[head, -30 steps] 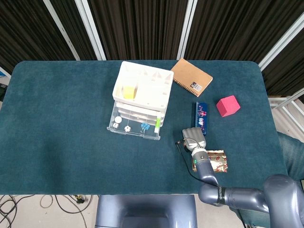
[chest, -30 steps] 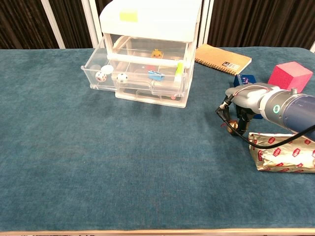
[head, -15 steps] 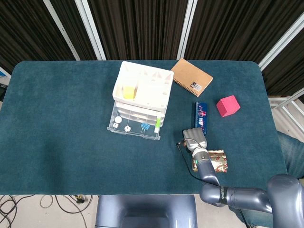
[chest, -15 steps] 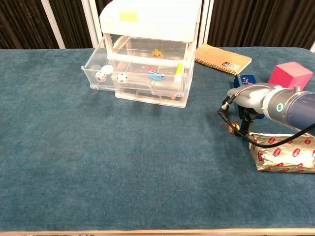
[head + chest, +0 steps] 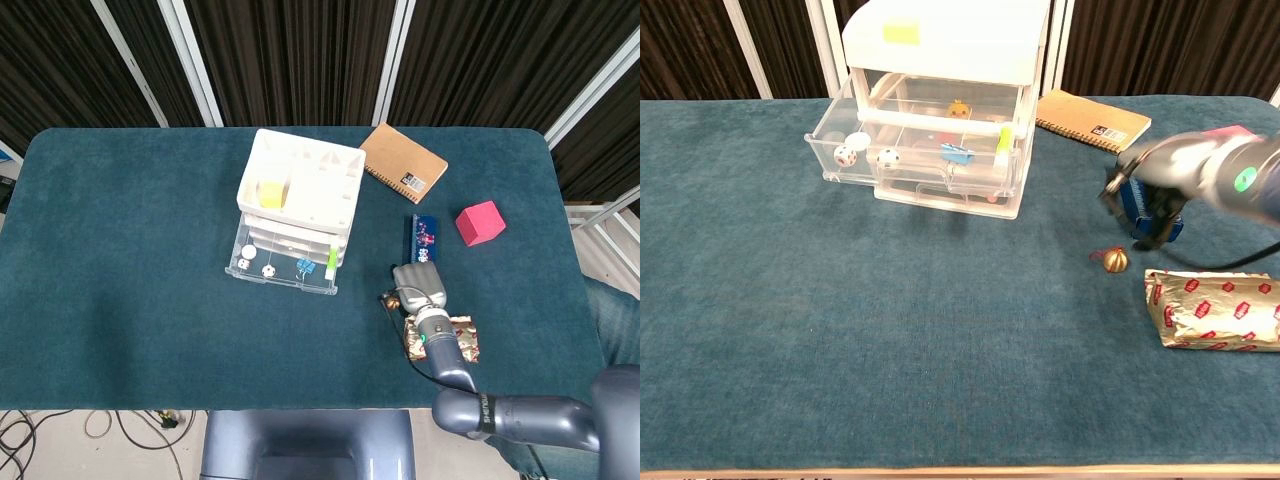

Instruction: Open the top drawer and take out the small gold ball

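The small gold ball (image 5: 1114,260) lies on the teal cloth, just left of a foil packet; in the head view the ball (image 5: 392,298) peeks out beside my right hand (image 5: 420,283). My right hand (image 5: 1152,198) hovers above and to the right of the ball, blurred by motion, with nothing in it. The white drawer unit (image 5: 300,190) stands at the table's middle back. Its clear top drawer (image 5: 855,140) is pulled out and holds dice and small trinkets. My left hand shows in neither view.
A gold foil packet (image 5: 1210,310) lies right of the ball. A blue box (image 5: 424,240) sits behind my hand, a pink block (image 5: 480,222) further right, and a brown notebook (image 5: 1093,120) at the back. The cloth's left half (image 5: 760,300) is bare.
My right hand has let go of the gold ball and risen up and to the right. The ball now lies alone on the cloth.
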Controlling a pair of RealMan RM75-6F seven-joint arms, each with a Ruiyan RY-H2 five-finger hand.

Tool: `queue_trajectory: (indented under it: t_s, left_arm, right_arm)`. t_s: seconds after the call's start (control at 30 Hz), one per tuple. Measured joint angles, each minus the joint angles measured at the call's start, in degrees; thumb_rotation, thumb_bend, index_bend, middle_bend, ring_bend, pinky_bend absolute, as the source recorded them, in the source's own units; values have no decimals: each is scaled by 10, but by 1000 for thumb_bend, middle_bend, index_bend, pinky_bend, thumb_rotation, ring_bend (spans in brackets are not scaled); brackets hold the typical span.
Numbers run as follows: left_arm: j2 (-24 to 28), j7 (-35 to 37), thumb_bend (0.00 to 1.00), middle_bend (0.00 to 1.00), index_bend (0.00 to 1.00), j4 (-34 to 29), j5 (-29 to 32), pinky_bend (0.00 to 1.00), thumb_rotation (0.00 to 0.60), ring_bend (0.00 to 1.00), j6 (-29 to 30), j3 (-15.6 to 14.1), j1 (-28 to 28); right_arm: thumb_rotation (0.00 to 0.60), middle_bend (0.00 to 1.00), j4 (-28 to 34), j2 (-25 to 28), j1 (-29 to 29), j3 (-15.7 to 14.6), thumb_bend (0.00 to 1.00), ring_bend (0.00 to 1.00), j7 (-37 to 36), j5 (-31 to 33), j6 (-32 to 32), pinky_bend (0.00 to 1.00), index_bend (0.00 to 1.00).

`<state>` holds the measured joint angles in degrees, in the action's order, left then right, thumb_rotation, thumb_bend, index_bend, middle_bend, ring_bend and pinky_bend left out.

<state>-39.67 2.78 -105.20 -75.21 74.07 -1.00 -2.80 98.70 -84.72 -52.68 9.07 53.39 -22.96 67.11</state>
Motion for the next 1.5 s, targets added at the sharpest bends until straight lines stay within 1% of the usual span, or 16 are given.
queue_trajectory:
  t_s: [0.1,0.23,0.33,0.37,0.4,0.47,0.53,0.6,0.67,0.77,0.9,0.97,1.1,1.2,1.3,1.5]
  left_arm:
    - [0,0,240,0,132,-1,0,110,600,0,1,0,0]
    - [0,-2,240,0,132,-1,-1,111,600,0,1,0,0]
    - [0,-3,240,0,132,-2,-3,101,600,0,2,0,0]
    - [0,-4,240,0,132,-2,-3,83,600,0,3,0,1]
    - [0,-4,241,0,132,-2,-3,57,600,0,5,0,1]
    - [-1,-5,241,0,132,-3,-4,20,600,0,8,1,1]
    - [-2,-6,240,0,132,-3,-5,6,600,0,13,2,3]
    - [-3,-6,240,0,132,-2,-6,1,600,0,19,3,4]
    - [-5,-5,240,0,132,-1,-8,0,600,0,27,5,5]
    - [-9,-5,240,0,133,2,-11,0,600,0,37,7,8]
    - [-11,-3,240,0,132,3,-17,0,600,0,49,9,10]
    - [-12,-1,240,0,132,3,-23,0,600,0,58,11,12]
    - [-12,10,241,0,132,7,-32,0,600,0,67,12,16]
    - [-12,16,240,0,131,10,-37,0,600,0,72,13,17]
    - [-12,19,240,0,131,14,-43,0,600,0,75,12,18]
    - [-15,25,240,0,130,22,-57,0,600,0,80,11,19]
  right_arm:
    - [600,953,33,38,0,11,304,1000,4,13,12,1000,343]
    - [600,847,66,84,-1,22,304,980,13,40,22,982,320]
    - [600,706,90,122,0,33,304,858,15,60,27,827,311]
    - [600,643,97,134,2,37,305,794,13,65,29,741,308]
    - [600,600,106,150,4,42,304,753,7,68,31,681,305]
    - [600,467,118,172,11,48,300,640,-7,67,35,521,289]
    - [600,368,130,190,22,52,290,561,-30,54,42,438,275]
    - [600,296,138,201,35,53,276,491,-55,30,49,404,267]
    - [600,259,144,209,48,52,268,442,-75,2,56,385,263]
    - [600,215,149,216,73,44,265,390,-104,-64,75,364,257]
    - [600,178,148,216,116,22,240,356,-161,-177,112,324,228]
    - [600,168,145,213,146,0,233,346,-189,-244,136,319,215]
    - [600,167,136,202,221,-66,233,343,-231,-363,192,318,212]
    - [600,164,115,179,274,-103,233,342,-260,-421,239,314,194]
    - [600,159,87,154,309,-124,233,338,-288,-456,268,306,191]
    - [600,135,41,124,358,-145,232,329,-312,-517,304,302,188]
